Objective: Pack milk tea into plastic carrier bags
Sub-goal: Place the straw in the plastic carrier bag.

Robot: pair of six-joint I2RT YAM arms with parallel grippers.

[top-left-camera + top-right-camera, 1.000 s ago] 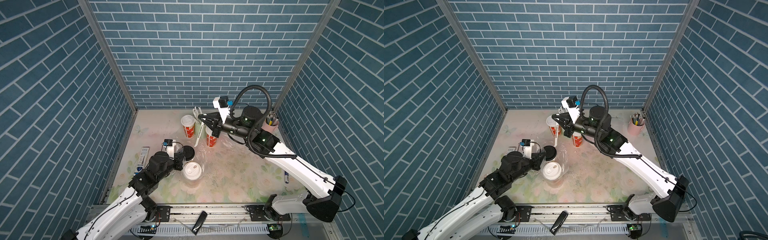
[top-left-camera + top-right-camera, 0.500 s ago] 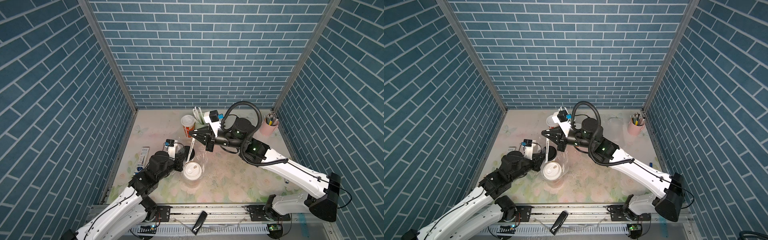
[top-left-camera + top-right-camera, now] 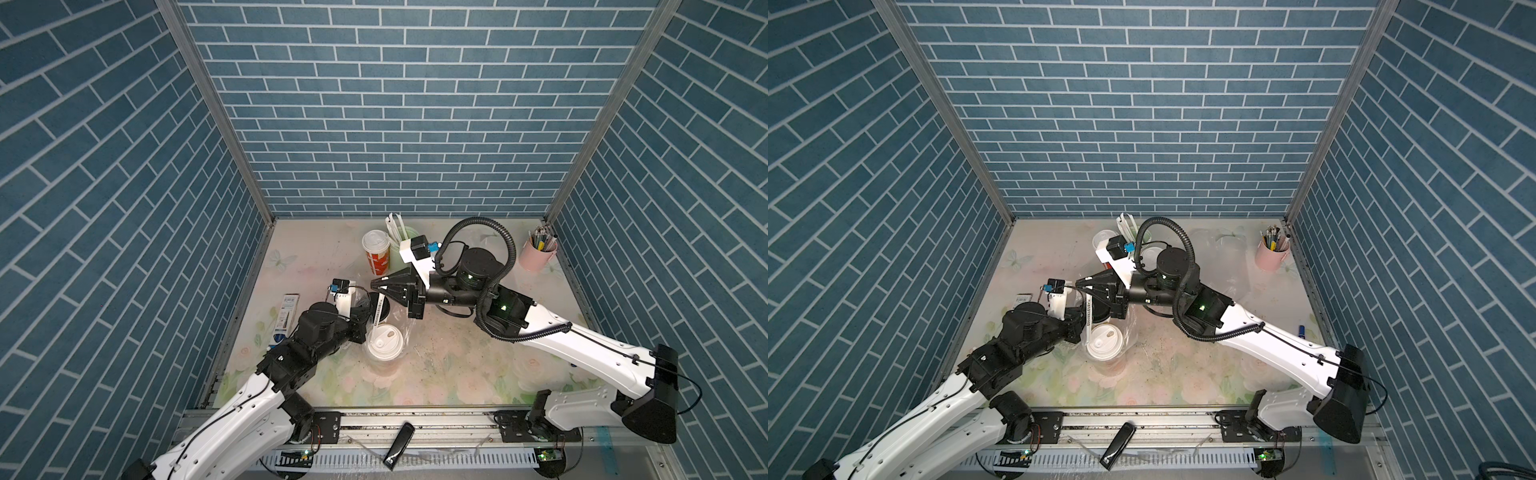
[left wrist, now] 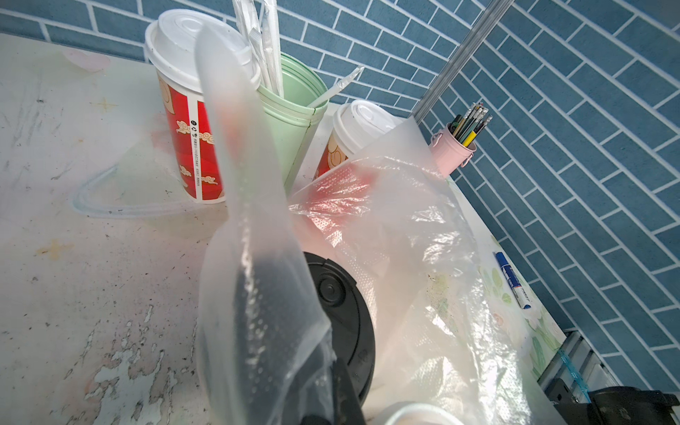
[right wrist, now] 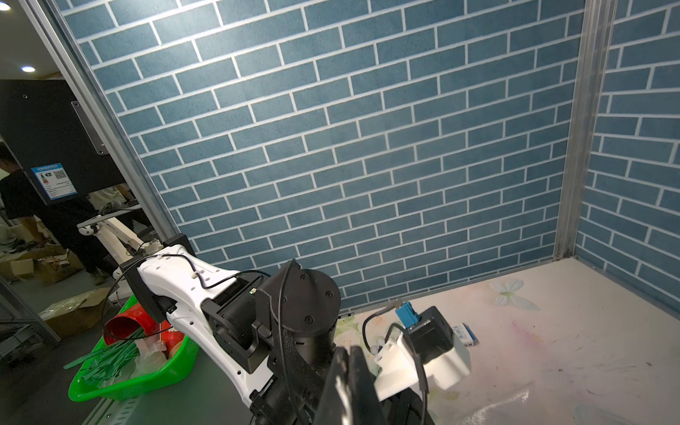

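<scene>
The white-lidded cup (image 3: 384, 343) and black-lidded cup (image 4: 342, 305) stood in the bag (image 4: 404, 239), its handle (image 4: 235, 147) pinched by the left gripper (image 4: 301, 375). The right gripper (image 3: 374, 284), clamped on a straw (image 3: 376, 318), needed to lower it between them without snagging the bag.

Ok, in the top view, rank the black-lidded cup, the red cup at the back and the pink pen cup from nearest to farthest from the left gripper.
From the left gripper, in a top view:
1. black-lidded cup, right beside the gripper.
2. red cup, farther back, mid-table towards the rear wall.
3. pink pen cup, in the far back corner on the robot's right.
</scene>
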